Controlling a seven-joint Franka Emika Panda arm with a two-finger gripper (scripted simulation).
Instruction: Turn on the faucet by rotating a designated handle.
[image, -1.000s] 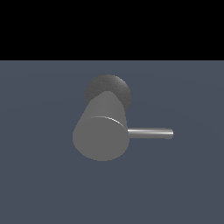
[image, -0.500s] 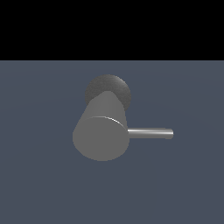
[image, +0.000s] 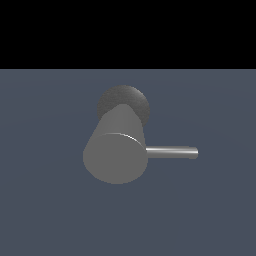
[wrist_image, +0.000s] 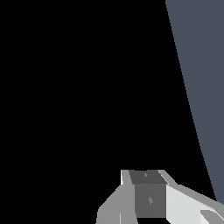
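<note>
Only the wrist view showed the end effector (wrist_image: 151, 199): a white and grey body partly in frame, its fingertips cut off, so its opening could not be judged.

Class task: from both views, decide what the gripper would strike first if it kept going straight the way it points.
Nothing identifiable. The wrist view shows only part of the gripper, blackness and a strip of blue-grey floor; neither faucet nor handle appears ahead. Depth is unclear.
</note>
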